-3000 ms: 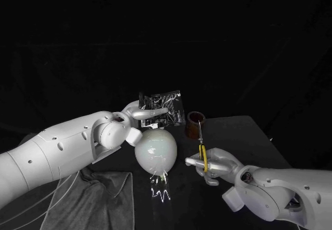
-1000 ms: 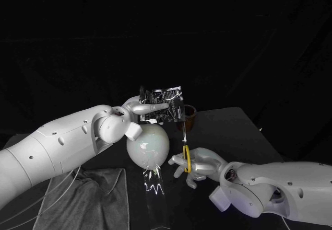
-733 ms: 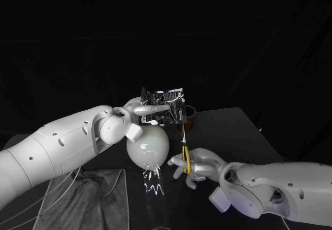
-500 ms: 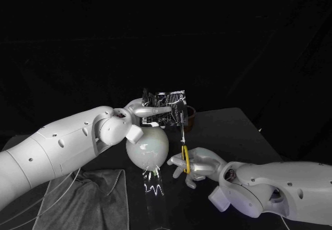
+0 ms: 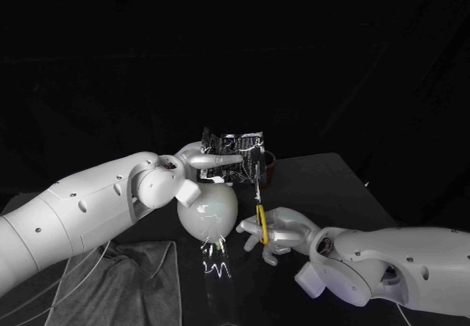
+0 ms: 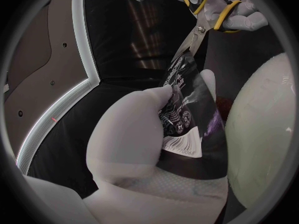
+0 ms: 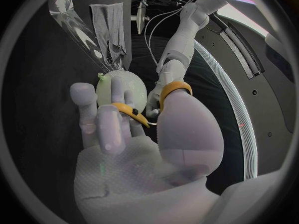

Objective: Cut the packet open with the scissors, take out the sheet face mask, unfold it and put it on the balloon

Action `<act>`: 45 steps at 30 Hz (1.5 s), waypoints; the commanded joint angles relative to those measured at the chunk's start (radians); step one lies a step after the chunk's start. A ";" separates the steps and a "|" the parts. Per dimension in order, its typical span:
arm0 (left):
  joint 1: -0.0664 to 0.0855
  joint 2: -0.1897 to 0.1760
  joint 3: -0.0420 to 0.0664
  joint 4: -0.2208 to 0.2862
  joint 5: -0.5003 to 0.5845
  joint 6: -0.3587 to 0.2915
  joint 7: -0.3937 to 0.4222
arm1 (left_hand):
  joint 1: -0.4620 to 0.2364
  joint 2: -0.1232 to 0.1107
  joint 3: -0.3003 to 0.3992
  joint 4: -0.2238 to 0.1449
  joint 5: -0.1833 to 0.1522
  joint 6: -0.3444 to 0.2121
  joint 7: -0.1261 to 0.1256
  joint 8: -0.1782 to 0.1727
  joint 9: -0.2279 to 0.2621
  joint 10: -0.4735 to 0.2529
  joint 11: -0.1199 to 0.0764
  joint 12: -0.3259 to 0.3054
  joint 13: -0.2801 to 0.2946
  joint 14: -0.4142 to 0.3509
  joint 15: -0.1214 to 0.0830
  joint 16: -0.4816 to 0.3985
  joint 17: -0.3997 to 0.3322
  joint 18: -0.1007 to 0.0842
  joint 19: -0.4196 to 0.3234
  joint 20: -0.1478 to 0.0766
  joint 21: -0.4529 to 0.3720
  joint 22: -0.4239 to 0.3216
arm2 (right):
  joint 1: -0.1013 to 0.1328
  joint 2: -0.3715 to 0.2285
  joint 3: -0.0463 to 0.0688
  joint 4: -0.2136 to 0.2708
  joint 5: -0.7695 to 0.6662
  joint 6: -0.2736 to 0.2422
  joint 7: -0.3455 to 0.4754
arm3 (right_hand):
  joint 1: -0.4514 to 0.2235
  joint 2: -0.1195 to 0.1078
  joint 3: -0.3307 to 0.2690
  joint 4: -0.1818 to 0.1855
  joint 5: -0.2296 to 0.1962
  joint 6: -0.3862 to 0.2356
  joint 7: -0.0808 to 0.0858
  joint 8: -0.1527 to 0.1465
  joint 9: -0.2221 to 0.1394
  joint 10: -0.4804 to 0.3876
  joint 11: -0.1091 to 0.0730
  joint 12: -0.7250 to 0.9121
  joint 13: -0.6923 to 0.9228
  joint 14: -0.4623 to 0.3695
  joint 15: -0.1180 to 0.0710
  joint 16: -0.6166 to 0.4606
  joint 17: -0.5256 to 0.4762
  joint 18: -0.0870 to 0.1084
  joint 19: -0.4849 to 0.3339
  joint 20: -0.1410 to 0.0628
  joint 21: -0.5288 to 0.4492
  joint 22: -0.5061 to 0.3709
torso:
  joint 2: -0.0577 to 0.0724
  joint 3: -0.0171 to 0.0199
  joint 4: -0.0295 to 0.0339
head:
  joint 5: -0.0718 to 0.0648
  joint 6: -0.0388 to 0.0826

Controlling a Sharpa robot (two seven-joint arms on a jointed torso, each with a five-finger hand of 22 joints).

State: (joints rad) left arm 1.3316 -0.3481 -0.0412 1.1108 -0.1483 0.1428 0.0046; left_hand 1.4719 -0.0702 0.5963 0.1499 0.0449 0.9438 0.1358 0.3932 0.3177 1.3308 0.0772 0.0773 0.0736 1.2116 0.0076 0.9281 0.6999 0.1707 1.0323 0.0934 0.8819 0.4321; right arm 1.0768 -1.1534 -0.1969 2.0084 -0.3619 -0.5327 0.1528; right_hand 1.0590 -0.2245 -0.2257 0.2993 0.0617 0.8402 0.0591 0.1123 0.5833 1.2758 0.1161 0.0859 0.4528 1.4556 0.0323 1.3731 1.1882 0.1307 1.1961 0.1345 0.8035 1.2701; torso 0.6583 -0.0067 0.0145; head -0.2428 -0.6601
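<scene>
My left hand [image 5: 208, 161] holds the dark glossy packet [image 5: 235, 151] upright above the pale balloon [image 5: 208, 212]. My right hand [image 5: 282, 231] grips the yellow-handled scissors [image 5: 261, 219], blades pointing up. The blade tips meet the packet's lower right edge. In the left wrist view the scissors [image 6: 198, 31] reach the packet [image 6: 186, 98] between my fingers [image 6: 134, 129], with the balloon [image 6: 268, 134] beside it. The right wrist view has the yellow handles [image 7: 169, 90] round my right hand's [image 7: 134, 149] fingers and the balloon [image 7: 121, 88] beyond. Whether the packet is cut I cannot tell.
A brown cup [image 5: 272, 165] stands behind the packet on the black table [image 5: 333, 183]. A grey cloth [image 5: 128, 278] lies at the front left. Crinkled clear film [image 5: 215, 261] hangs below the balloon.
My right hand has carried the scissors left and up until the blades reach the packet. My left hand has moved the packet slightly towards them.
</scene>
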 commanded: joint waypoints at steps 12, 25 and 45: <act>0.002 -0.006 0.002 -0.002 -0.011 -0.033 0.022 | -0.007 0.006 0.010 -0.002 0.003 0.001 0.009 0.003 0.103 0.004 -0.005 -0.005 0.001 0.003 -0.005 0.009 0.002 0.012 -0.009 0.001 0.012 0.004 | 0.002 -0.003 0.001 0.004 -0.018 0.011 -0.003 | -0.002 0.010 0.009 0.002 -0.007 -0.148 0.143 0.011 -0.002 0.011 -0.003 -0.010 -0.006 0.001 0.003 0.006 -0.001 0.015 0.000 0.003 -0.001 -0.001 | 0.000 0.0001 0.0006 | -0.008 0.006; 0.001 -0.003 0.002 -0.007 -0.008 -0.061 0.031 | -0.010 0.006 0.012 -0.004 0.003 0.001 0.009 0.004 0.105 0.005 -0.006 -0.004 0.002 0.006 -0.006 0.014 0.003 0.012 -0.008 0.001 0.018 0.008 | 0.002 0.001 0.001 0.003 -0.022 0.018 -0.007 | -0.001 0.008 0.009 0.002 -0.007 -0.147 0.143 0.014 -0.003 0.010 -0.003 -0.012 -0.008 0.000 0.003 0.007 -0.002 0.016 -0.002 0.003 -0.004 -0.002 | 0.000 0.0007 0.0002 | -0.007 0.014; 0.001 -0.007 0.001 0.005 -0.019 -0.029 0.016 | -0.011 0.005 0.013 -0.005 0.003 0.002 0.008 0.004 0.106 0.006 -0.006 -0.003 0.002 0.008 -0.006 0.017 0.004 0.012 -0.008 0.000 0.022 0.011 | 0.016 -0.003 0.007 0.005 -0.037 0.010 0.004 | 0.004 0.041 0.031 0.001 -0.009 -0.141 0.142 0.029 -0.011 0.015 -0.003 -0.019 -0.023 -0.002 0.003 0.010 -0.002 0.016 -0.004 0.004 0.001 0.002 | 0.000 0.0012 0.0006 | -0.005 0.011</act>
State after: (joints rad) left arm 1.3318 -0.3564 -0.0410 1.1113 -0.1602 0.0940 0.0155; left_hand 1.4607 -0.0737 0.6014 0.1446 0.0448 0.9458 0.1378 0.3942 0.3247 1.3347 0.0732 0.0773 0.0741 1.2188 0.0078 0.9400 0.7032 0.1709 1.0326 0.0936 0.9012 0.4423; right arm 1.0913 -1.1566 -0.1909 2.0099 -0.3793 -0.5325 0.1405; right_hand 1.0617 -0.1948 -0.2014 0.3005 0.0578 0.8229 0.0775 0.1359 0.5730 1.2847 0.1143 0.0709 0.4304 1.4556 0.0323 1.3768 1.1855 0.1381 1.1961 0.1345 0.8034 1.2706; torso 0.6576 -0.0054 0.0145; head -0.2471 -0.6500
